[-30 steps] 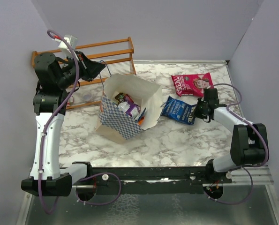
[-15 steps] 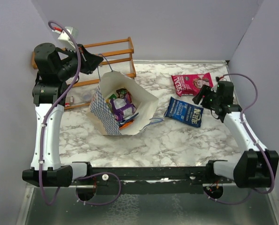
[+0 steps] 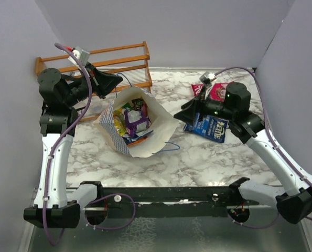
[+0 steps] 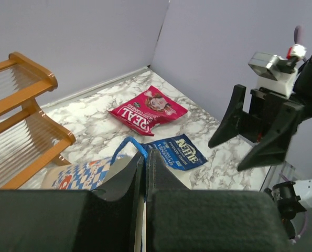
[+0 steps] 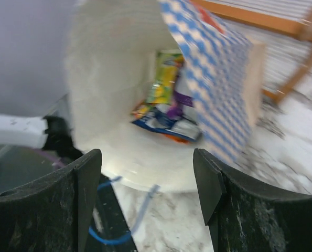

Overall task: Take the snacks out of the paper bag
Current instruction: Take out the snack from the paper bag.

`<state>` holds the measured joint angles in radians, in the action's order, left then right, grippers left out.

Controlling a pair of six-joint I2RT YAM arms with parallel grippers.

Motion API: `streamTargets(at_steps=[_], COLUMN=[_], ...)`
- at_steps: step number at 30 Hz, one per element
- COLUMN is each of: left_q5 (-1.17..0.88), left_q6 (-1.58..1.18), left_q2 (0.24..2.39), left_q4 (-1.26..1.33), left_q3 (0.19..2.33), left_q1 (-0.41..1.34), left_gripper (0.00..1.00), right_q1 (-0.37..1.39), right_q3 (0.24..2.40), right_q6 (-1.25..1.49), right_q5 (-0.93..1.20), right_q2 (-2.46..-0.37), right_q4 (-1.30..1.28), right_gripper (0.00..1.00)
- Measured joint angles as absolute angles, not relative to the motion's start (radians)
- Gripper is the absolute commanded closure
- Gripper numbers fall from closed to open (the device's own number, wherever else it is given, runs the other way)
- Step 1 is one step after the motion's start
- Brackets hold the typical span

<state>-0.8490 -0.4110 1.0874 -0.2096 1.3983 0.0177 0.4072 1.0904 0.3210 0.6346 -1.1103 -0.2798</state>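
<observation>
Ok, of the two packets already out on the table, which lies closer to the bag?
The blue packet, just right of the paper bag; the magenta-pink packet lies farther back.

You had a cream-white paper carrier bag [image 3: 165, 125] with blue-and-white checkered narrow sides and a thin blue cord handle [image 4: 127, 145]. Inside it, the small glossy snack packs [image 3: 132, 121] showed yellow, dark purple, green and red-orange. On the white bench veined with grey marble [image 3: 208, 157] you had a flat magenta-pink packet [image 4: 148, 110] with white lettering and a flat dark blue packet [image 4: 176, 153], also lettered in white. The slatted wooden rack [image 3: 125, 51] was orange-brown. Your left tool [image 4: 145, 153] and right tool [image 5: 145, 163] were matte black, against pale lilac walls [image 3: 197, 31].
</observation>
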Motion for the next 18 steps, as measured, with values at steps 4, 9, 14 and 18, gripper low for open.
streamTargets(at_steps=[4,9,14,18], left_q5=[-0.873,-0.882,-0.883,-0.883], left_q6=[-0.451,-0.492,-0.518,-0.532], left_q2=[1.035,1.008,0.999,0.992], left_q4=[-0.154,-0.12,-0.105,-0.097], left_q3=[1.353,1.32,1.312,1.301], left_q1=[0.021,0.021,0.021,0.021], left_gripper=[1.0,1.0,1.0,1.0], right_q1=[0.604,0.844,1.032,1.124], right_q3=[1.162,1.198,1.2,1.2], right_q6=[0.307,0.303,0.317,0.315], right_q5=[0.601,0.425,0.216,0.067], right_q2=[-1.111,-1.172,-1.3,-1.374], right_q4=[-0.267,-0.251,-0.233,-0.228], right_gripper=[0.32,0.45,0.51,0.51])
